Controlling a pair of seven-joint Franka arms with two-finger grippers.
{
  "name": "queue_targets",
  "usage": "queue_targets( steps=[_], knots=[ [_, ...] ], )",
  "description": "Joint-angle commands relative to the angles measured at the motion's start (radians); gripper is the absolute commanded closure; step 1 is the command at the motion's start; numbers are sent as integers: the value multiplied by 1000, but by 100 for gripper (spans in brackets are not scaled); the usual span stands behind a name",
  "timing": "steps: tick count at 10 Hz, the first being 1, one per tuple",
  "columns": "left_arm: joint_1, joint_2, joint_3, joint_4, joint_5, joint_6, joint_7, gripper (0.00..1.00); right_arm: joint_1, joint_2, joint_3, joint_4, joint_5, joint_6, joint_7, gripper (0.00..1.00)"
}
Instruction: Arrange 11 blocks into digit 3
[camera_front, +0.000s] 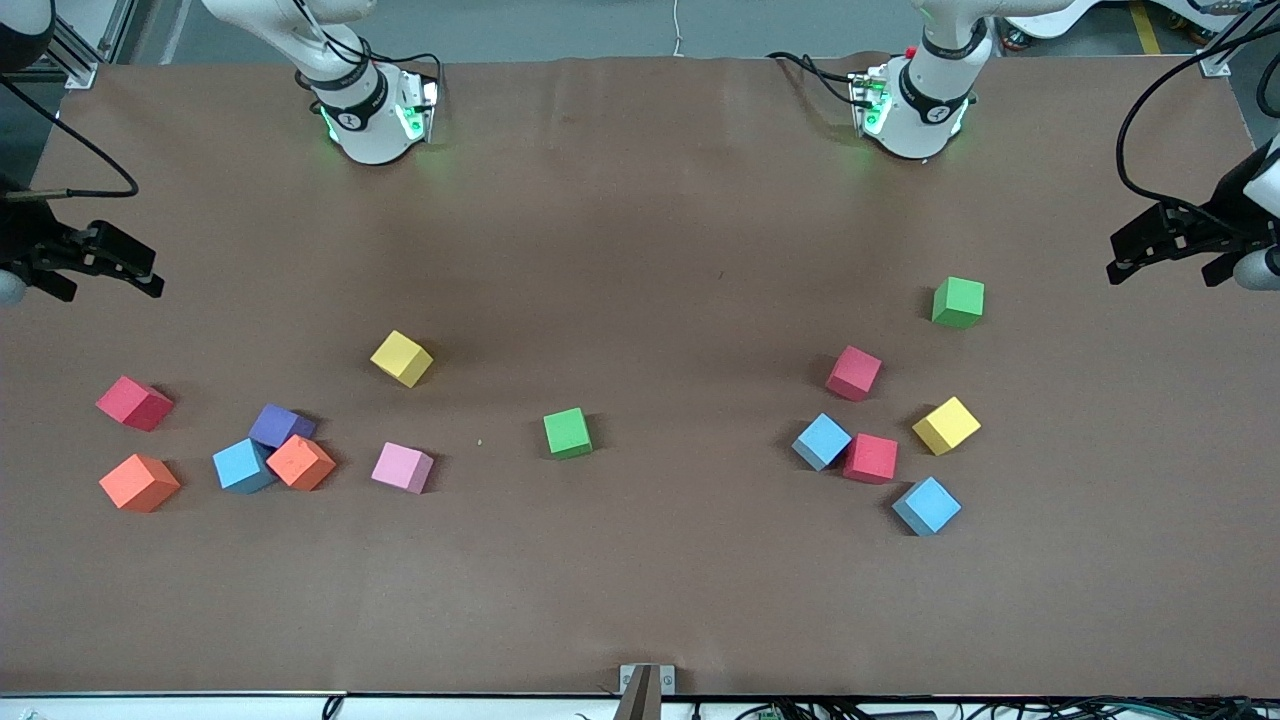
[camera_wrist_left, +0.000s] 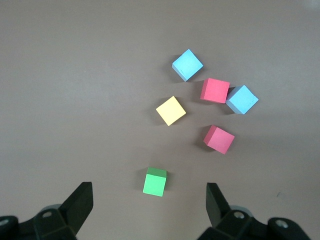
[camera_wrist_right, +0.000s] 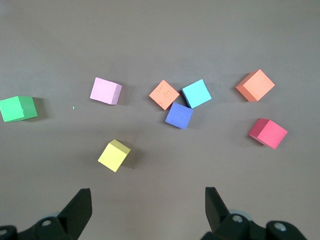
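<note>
Left tool (camera_wrist_left: 148, 205) above green block (camera_wrist_left: 154, 181)

Fourteen foam cubes lie scattered: three red (camera_front: 134, 403), three blue (camera_front: 243, 466), two green (camera_front: 567, 433), two yellow (camera_front: 401, 358), two orange (camera_front: 139, 482) (one touching blue), one purple (camera_front: 280, 426), one pink (camera_front: 402, 467).

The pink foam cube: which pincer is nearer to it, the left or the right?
Right. The right pincer hangs open at the pink foam cube's end of the table; the left pincer, also open, hangs at the table's left-arm end.
</note>
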Motion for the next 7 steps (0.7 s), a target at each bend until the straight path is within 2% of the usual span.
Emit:
queue_targets(
  steps=[1,3,4,6,7],
  knots=[
    [8,2,-13,21,-5,-14,13,0,3,-8,2,4,-16,-11,3,0],
    [16,17,-14,3,-14,-15,19,0,0,-8,2,11,-16,-12,3,0],
    [30,12,-10,-41,-27,-24,24,0,-2,-8,2,9,-16,-17,1,0],
    [32,3,-14,-196,-24,4,11,0,4,18,4,3,-1,-29,17,0],
    [32,2,-16,-295,-25,65,13,0,23,41,4,7,-2,-29,61,0]
  ],
)
